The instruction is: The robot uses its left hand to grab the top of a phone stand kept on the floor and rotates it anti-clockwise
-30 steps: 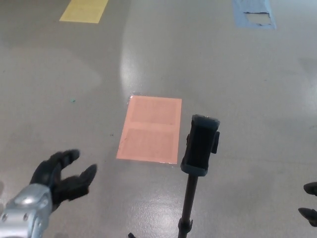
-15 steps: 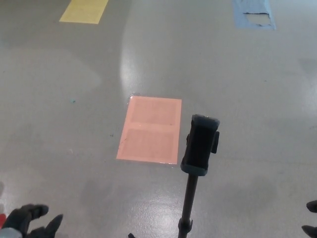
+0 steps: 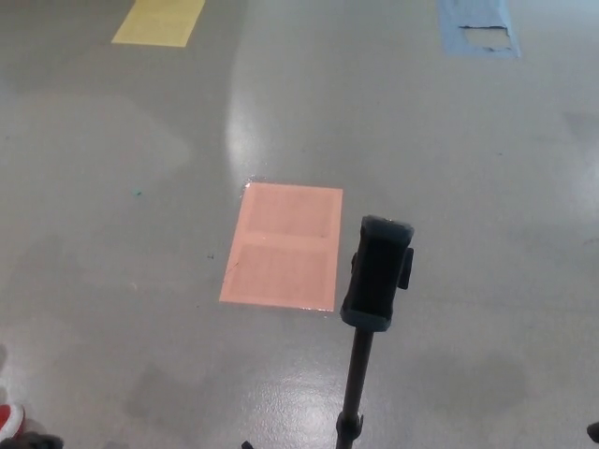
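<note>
The phone stand stands upright on the grey floor in the head view. Its black clamp head (image 3: 377, 273) tops a thin black pole (image 3: 354, 393) that runs down past the bottom edge. Nothing touches the stand. Only a dark sliver of my left hand (image 3: 33, 441) shows at the bottom left corner, far from the stand. A small dark tip of my right hand (image 3: 593, 431) shows at the bottom right edge. Neither hand shows enough to tell its state.
A salmon rectangle (image 3: 285, 245) is marked on the floor just left of and behind the stand. A yellow patch (image 3: 159, 21) lies at the far left and a blue patch (image 3: 477, 26) at the far right. A red-and-white object (image 3: 7, 419) pokes in at the lower left edge.
My left hand has dropped from the lower left of the picture almost out of view. My right hand has also sunk lower at the right edge. The stand has not moved.
</note>
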Robot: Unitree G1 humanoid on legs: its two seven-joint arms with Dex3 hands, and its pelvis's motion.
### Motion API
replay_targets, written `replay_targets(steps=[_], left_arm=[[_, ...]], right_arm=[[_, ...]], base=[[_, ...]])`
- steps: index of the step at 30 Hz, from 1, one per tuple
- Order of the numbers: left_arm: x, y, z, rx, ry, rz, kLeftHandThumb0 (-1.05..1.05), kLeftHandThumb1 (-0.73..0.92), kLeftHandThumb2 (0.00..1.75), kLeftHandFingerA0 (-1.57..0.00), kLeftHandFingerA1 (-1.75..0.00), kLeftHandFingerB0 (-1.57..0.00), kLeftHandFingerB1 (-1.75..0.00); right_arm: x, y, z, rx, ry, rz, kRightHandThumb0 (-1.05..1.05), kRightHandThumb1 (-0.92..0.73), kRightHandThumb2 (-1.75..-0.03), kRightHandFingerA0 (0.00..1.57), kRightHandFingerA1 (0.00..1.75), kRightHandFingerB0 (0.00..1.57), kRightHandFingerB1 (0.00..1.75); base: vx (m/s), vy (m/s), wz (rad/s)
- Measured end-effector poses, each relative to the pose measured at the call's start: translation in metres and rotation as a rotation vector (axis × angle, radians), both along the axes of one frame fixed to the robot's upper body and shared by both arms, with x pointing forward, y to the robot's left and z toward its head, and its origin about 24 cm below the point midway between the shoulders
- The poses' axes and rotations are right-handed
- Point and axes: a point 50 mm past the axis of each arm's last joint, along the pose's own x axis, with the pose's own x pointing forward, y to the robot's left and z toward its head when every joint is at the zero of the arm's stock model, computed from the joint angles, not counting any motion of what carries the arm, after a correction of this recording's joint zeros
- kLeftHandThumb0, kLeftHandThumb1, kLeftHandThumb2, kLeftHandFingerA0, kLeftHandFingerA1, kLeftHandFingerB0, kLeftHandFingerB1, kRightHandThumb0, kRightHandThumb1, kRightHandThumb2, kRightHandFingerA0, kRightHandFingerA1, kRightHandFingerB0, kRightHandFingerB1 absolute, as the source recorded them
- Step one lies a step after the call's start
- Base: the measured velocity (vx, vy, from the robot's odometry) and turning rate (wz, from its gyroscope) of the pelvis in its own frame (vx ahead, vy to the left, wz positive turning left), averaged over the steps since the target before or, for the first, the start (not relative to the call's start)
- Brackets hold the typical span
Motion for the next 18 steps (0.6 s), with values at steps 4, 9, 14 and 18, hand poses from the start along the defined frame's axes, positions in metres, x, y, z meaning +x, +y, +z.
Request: replay_targets(steps=[4, 9, 14, 18], left_arm=[[-0.006, 0.006, -0.002, 0.029, 0.011, -0.035, -0.61, 0.63, 0.82, -0.18, -0.42, -0.08, -0.36], [-0.007, 0.012, -0.001, 0.049, 0.009, -0.068, -0.55, 0.76, 0.64, -0.22, -0.31, -0.13, -0.26], [-0.003, 0.012, 0.003, 0.055, -0.010, -0.115, -0.31, 0.57, 1.06, 0.00, -0.47, 0.00, -0.47], [-0.001, 0.012, 0.004, 0.050, -0.020, -0.137, -0.31, 0.57, 1.06, 0.00, -0.48, 0.00, -0.47]], right_arm=[[-0.004, -0.001, -0.003, 0.002, 0.010, -0.002, -0.49, -0.62, -0.79, 0.41, 0.48, 0.07, 0.29], [-0.007, -0.001, -0.005, 0.004, 0.014, -0.003, -0.49, -0.62, -0.79, 0.39, 0.48, 0.07, 0.29], [-0.009, -0.001, -0.006, 0.006, 0.017, -0.005, -0.49, -0.64, -0.79, 0.40, 0.47, 0.07, 0.30], [-0.009, -0.001, -0.006, 0.010, 0.018, -0.006, -0.48, -0.64, -0.79, 0.39, 0.47, 0.07, 0.30]], base=[[0.00, 0.000, 0.00], [0.00, 0.000, 0.00], [0.00, 0.000, 0.00], [0.00, 0.000, 0.00]])
